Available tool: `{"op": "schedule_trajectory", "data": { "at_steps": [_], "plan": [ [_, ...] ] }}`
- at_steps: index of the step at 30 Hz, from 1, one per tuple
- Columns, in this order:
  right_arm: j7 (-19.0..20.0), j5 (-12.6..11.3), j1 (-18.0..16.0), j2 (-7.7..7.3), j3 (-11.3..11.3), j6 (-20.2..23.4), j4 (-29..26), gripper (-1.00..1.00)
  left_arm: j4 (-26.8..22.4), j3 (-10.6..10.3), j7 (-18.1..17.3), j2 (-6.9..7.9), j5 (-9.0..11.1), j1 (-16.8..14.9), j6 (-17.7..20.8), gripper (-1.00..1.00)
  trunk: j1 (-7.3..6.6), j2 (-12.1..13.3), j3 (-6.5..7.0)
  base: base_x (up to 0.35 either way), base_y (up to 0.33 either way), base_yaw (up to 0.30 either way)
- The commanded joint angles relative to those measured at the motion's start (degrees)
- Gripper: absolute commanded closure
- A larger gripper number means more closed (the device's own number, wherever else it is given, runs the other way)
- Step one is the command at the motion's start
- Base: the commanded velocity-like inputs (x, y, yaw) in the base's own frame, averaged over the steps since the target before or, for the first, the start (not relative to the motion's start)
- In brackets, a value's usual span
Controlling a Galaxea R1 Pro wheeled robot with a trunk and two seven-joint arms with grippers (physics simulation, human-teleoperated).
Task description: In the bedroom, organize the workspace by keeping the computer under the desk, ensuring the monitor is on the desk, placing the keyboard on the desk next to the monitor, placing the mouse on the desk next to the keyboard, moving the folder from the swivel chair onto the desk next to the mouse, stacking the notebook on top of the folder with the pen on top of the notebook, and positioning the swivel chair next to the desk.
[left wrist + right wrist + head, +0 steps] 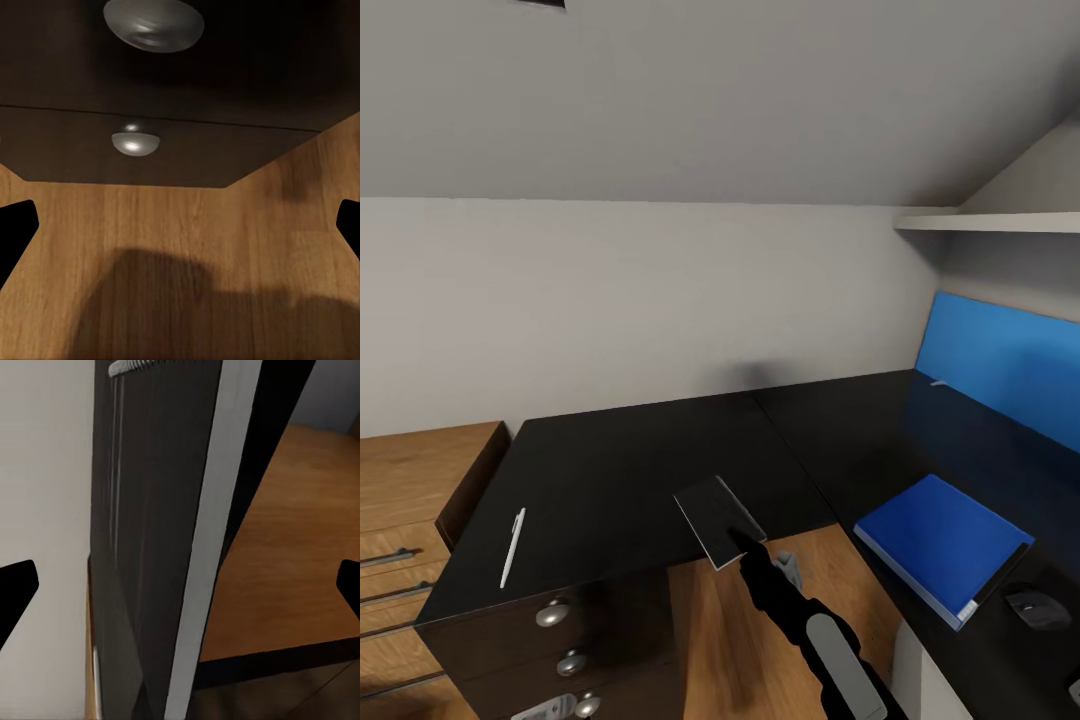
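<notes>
The dark-grey notebook (715, 515) lies askew on the black desk (610, 470), one corner past the front edge. My right gripper (746, 548) reaches up to that corner. In the right wrist view the notebook (157, 547) stands edge-on between the spread fingertips (16, 592) of the open right gripper (180, 585). The pale pen (512, 546) rests near the desk's left end. On the right wing of the desk lies the blue folder (942, 545), with the black mouse (1038, 607) just to the right of it. My left gripper (180, 232) hangs open over the wood floor, facing the drawer knobs (135, 142).
The black drawer unit (565, 640) with round silver knobs sits under the desk's left end. A light-wood drawer chest (410, 500) stands beside it. A blue wall panel (1010, 365) and a white shelf (990, 222) are at the right. Wood floor (710, 640) lies in the desk's inner corner.
</notes>
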Motion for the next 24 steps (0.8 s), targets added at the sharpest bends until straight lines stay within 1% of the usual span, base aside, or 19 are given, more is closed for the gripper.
{"op": "schedule_trajectory", "data": {
  "at_steps": [1, 5, 22, 23, 24],
  "plan": [
    [0.08, -0.27, -0.04, 0.01, 0.08, 0.14, 0.01, -1.0, -0.11, 0.18, -0.24, -0.06, 0.59, 0.0, 0.43, -1.0, 0.0, -0.03, -0.05, 0.0, 0.0, 0.0],
    [0.07, -0.22, -0.04, 0.02, 0.5, 0.09, -0.01, -1.0, -0.11, 0.18, -0.24, -0.06, 0.59, 0.0, 0.43, -1.0, 0.0, -0.03, -0.05, 0.0, 0.0, 0.0],
    [-0.16, -0.25, -0.01, 0.18, 0.6, -0.13, -0.01, -1.0, -0.11, 0.18, -0.18, -0.06, 0.59, 0.0, 0.43, -1.0, 0.0, -0.03, -0.05, 0.0, 0.0, 0.0],
    [-0.17, -0.25, -0.01, 0.16, 0.59, -0.14, -0.01, 1.0, -0.11, 0.18, -0.18, -0.06, 0.59, 0.0, 0.43, -1.0, 0.0, -0.03, -0.05, 0.0, 0.0, 0.0],
    [-0.21, -0.25, -0.01, 0.15, 0.59, -0.16, -0.01, 1.0, -0.11, 0.18, -0.17, -0.06, 0.59, 0.0, 0.43, -1.0, 0.0, -0.03, -0.05, 0.0, 0.0, 0.0]
  ]
}}
